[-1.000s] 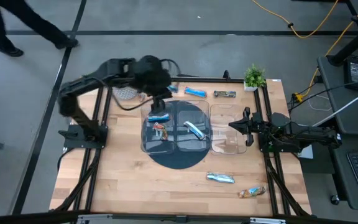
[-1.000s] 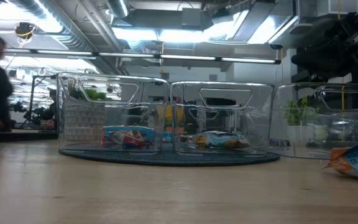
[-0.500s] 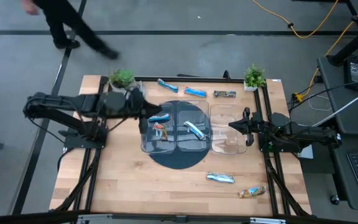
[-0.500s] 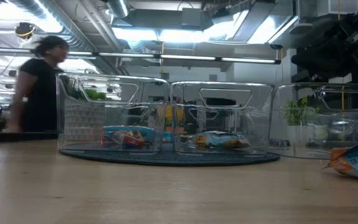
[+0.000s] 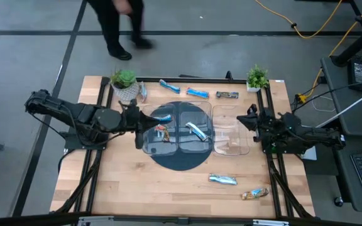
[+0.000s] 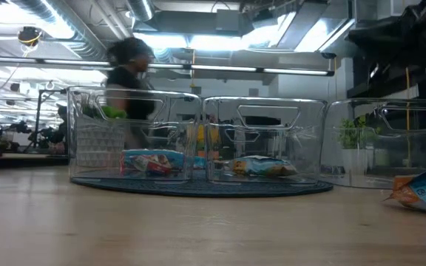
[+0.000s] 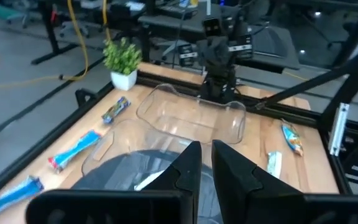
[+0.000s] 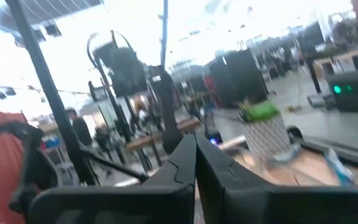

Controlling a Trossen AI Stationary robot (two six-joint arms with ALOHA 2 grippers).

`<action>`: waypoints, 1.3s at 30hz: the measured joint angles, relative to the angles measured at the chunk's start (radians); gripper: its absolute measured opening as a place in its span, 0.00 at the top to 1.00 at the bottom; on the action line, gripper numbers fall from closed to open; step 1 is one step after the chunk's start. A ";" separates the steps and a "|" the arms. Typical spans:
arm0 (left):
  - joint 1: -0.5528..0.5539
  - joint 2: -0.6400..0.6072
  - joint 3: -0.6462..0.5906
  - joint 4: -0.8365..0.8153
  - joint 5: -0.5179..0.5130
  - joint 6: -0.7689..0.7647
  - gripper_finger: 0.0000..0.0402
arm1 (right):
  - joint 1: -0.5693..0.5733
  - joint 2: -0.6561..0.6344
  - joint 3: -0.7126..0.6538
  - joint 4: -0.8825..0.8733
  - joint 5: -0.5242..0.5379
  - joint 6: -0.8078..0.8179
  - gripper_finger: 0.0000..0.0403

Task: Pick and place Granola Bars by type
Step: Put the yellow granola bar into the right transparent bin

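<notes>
Sorting stood partly done: three bars [image 5: 197, 130] lay in trays [image 5: 230, 139], six on the worktop [image 5: 137, 182], both pincers clenched empty.

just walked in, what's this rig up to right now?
Two arms are sorting granola bars into clear trays on a round dark mat. The left gripper sits shut and empty at the left tray's edge; a blue bar lies in that tray beside a reddish one. The middle tray holds a silver-blue bar; the right tray looks empty. The right gripper rises shut by it. Several bars remain loose on the table, and a person walks past behind it.
</notes>
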 joint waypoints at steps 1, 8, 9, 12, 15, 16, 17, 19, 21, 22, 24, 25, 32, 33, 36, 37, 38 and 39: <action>-0.006 -0.005 0.000 0.000 0.000 0.015 0.92 | 0.000 0.000 0.000 0.021 -0.007 0.003 0.98; -0.039 -0.035 0.000 -0.001 -0.018 0.114 0.92 | 0.000 0.001 0.024 0.052 -0.157 0.050 0.98; -0.043 -0.039 0.000 -0.002 -0.017 0.132 0.92 | 0.000 0.003 0.043 0.026 -0.204 0.047 0.98; -0.049 -0.053 0.000 -0.007 -0.018 0.149 0.92 | 0.000 0.029 0.142 -0.130 -0.274 0.059 0.98; -0.049 -0.066 0.000 -0.018 -0.011 0.150 0.92 | 0.007 0.082 0.286 -0.336 -0.292 0.047 0.98; -0.049 -0.069 0.000 -0.021 -0.005 0.150 0.92 | 0.013 0.105 0.339 -0.412 -0.296 0.029 0.98; -0.049 -0.073 0.000 -0.029 0.004 0.150 0.92 | 0.019 0.132 0.390 -0.484 -0.297 0.016 0.98; -0.049 -0.078 0.000 -0.044 0.008 0.150 0.92 | 0.032 0.194 0.490 -0.621 -0.297 -0.003 0.98; -0.049 -0.078 0.000 -0.053 0.008 0.154 0.92 | 0.047 0.256 0.574 -0.734 -0.298 -0.008 0.98; -0.049 -0.078 0.000 -0.059 0.009 0.158 0.92 | 0.055 0.288 0.612 -0.776 -0.301 -0.008 0.98; -0.049 -0.079 0.000 -0.061 0.008 0.166 0.92 | 0.071 0.349 0.676 -0.844 -0.315 -0.009 0.98; -0.049 -0.079 0.000 -0.061 0.009 0.168 0.92 | 0.081 0.381 0.703 -0.868 -0.324 -0.011 0.98; -0.049 -0.079 0.000 -0.062 0.020 0.168 0.92 | 0.193 0.584 0.828 -0.892 -0.340 -0.032 0.98; -0.049 -0.079 0.000 -0.062 0.026 0.169 0.92 | 0.218 0.616 0.841 -0.896 -0.330 -0.032 0.98; -0.049 -0.079 0.000 -0.062 0.044 0.176 0.92 | 0.316 0.722 0.876 -0.939 -0.283 -0.025 0.98; -0.050 -0.079 0.000 -0.062 0.044 0.176 0.92 | 0.353 0.759 0.886 -0.948 -0.264 -0.025 0.98; -0.052 -0.079 0.000 -0.062 0.044 0.177 0.92 | 0.392 0.798 0.894 -0.956 -0.245 -0.025 0.98; -0.054 -0.079 0.000 -0.062 0.044 0.183 0.92 | 0.428 0.836 0.902 -0.970 -0.219 -0.022 0.98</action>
